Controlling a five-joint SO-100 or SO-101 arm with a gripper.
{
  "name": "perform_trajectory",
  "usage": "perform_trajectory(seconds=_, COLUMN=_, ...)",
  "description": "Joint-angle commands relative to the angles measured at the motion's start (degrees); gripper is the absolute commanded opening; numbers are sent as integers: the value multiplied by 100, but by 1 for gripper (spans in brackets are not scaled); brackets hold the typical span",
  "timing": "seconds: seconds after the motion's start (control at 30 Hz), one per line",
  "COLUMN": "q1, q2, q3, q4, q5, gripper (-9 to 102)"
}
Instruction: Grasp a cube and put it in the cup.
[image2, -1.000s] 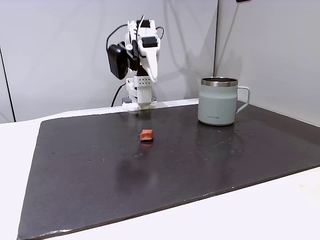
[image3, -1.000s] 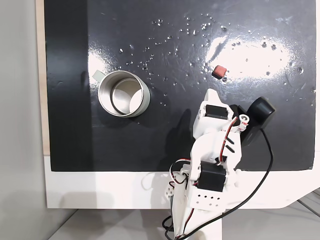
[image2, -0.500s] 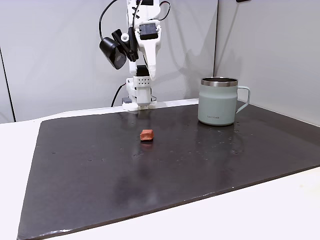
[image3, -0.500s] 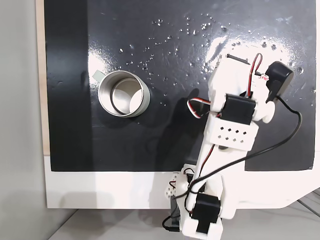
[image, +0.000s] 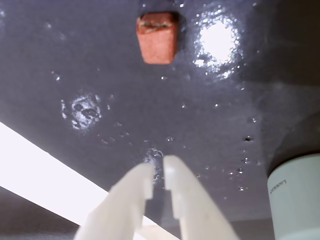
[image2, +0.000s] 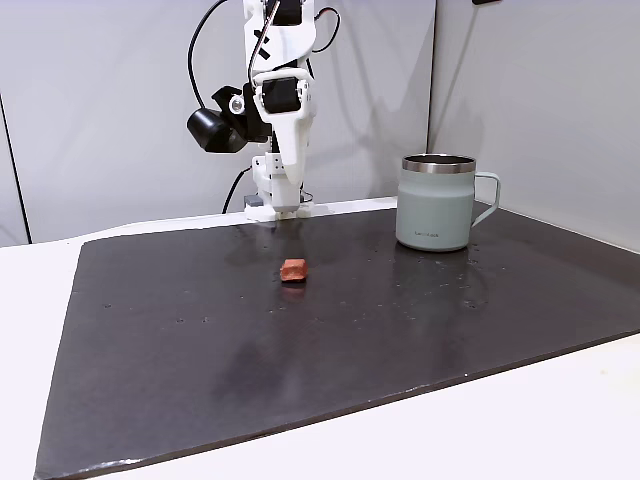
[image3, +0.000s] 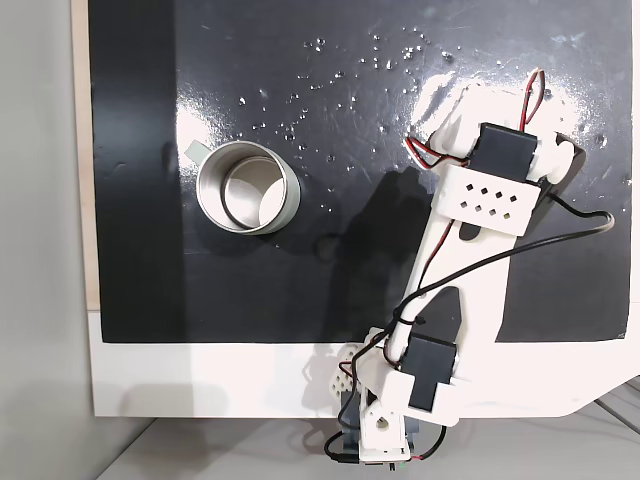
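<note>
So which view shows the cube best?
The wrist view: the cube sits large and unobstructed on the dark mat, ahead of the tool. In a fixed view it is tiny.

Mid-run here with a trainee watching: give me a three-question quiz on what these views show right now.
1. True or false: the cube is already inside the cup.
2. In the wrist view, the fingers of the gripper are: A) spread wide, B) nearly together with nothing between, C) clamped on the cube.
3. In the wrist view, the cube lies on the dark ____.

Key: 1 false; 2 B; 3 mat.
</note>
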Motion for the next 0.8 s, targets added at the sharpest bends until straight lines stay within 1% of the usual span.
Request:
perform_trajectory(seconds=0.0, q1=88, q2=-79, q3=-413, q4=158, q5=246, gripper=0)
perform_trajectory(seconds=0.27, q1=149, q2=-483, q3=-668, q4=413, q5=703, gripper=0)
perform_trajectory(seconds=0.53, q1=-9, q2=-677, q3=-747, q4=475, q5=738, gripper=0)
perform_trajectory(seconds=0.57, q1=-18, q2=-677, q3=-738, q4=483, q5=738, gripper=2)
perform_trajectory(seconds=0.6, q1=-18, q2=-686, q3=-721, q4=483, q5=738, gripper=7)
perform_trajectory(seconds=0.7, q1=-9, q2=-738, q3=-721, q4=492, q5=738, gripper=25)
perform_trajectory(seconds=0.77, q1=-9, q2=-809, q3=-747, q4=527, q5=747, gripper=30)
